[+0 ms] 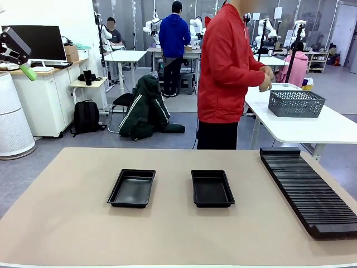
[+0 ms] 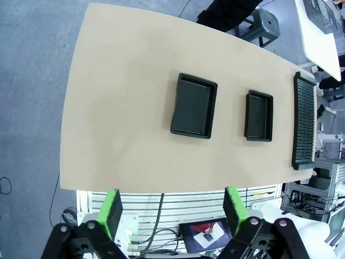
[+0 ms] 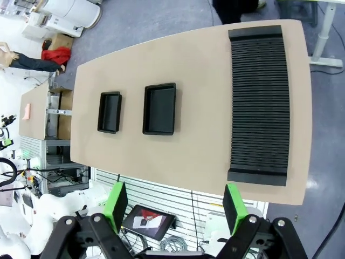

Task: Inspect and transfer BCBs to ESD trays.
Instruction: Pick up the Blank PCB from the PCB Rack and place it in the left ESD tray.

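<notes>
The left tool (image 2: 173,209) hangs high above the table (image 2: 124,108), its green fingers spread wide with nothing between them. Ahead of it, between the lines of its two fingers, lies the left ESD tray (image 2: 194,105), black with a bare floor. The right ESD tray (image 2: 259,116) lies just past it, toward the finger at the picture's right, with bare table between the two. Farther out on that same side, a long black ribbed rack (image 2: 303,121) runs along the table's end.

The right tool (image 3: 175,204) is also raised high, its jaws standing wide and holding nothing. The rack lies ahead of its finger at the picture's right. The left ESD tray lies ahead of its other finger, with the right ESD tray between the lines of the two.

Both wrist views take in a tablet (image 2: 207,231) below the table's near edge, close to the fingertips. Its screen shows a small picture with red in it, too small to read. Whether the trays or the rack bear any print cannot be told.

The front view adds the far side. A person in a red top (image 1: 228,72) stands beyond the table, well away from both tools, with both hands (image 1: 266,78) together at chest height. Beside the person, a white side table (image 1: 312,128) carries a grey mesh basket (image 1: 295,103). In that view the left tool sits at the upper left, well above the table.
</notes>
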`<action>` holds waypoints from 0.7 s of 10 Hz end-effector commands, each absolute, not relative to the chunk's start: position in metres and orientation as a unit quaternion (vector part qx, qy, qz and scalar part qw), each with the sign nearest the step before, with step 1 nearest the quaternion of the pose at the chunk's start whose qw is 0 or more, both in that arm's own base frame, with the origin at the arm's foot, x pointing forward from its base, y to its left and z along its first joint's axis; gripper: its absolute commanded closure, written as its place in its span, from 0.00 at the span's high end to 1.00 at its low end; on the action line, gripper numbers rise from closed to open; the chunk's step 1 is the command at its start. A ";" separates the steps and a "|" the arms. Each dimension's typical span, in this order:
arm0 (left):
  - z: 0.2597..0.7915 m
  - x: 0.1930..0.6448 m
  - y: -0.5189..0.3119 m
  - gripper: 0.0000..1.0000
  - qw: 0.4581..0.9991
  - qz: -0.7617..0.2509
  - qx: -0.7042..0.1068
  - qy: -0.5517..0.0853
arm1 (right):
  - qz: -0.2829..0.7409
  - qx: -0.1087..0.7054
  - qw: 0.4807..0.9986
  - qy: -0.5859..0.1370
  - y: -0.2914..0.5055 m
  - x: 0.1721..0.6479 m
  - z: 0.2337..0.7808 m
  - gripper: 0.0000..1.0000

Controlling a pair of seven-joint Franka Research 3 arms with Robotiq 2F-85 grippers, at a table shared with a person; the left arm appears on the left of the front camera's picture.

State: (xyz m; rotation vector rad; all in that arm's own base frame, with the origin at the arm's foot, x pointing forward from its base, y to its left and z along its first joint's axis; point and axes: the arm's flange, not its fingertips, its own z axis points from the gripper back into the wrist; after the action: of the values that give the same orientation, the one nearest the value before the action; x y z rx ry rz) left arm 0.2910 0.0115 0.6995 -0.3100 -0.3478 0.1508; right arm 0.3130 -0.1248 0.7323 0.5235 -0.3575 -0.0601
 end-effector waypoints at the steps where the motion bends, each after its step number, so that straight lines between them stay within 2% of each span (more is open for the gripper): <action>1: 0.698 0.291 0.012 1.00 0.970 0.076 -0.156 -0.172 | -0.039 0.231 0.958 -0.164 -0.122 0.318 0.739 0.94; 7: 0.698 0.291 0.012 1.00 0.970 0.076 -0.156 -0.172 | -0.028 0.235 0.956 -0.171 -0.121 0.320 0.737 0.94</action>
State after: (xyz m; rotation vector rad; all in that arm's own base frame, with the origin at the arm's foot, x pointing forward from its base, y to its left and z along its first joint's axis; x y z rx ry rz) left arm 0.2909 0.0116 0.6995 -0.3102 -0.3478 0.1508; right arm 0.3217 -0.1219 0.7399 0.4755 -0.3511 -0.0568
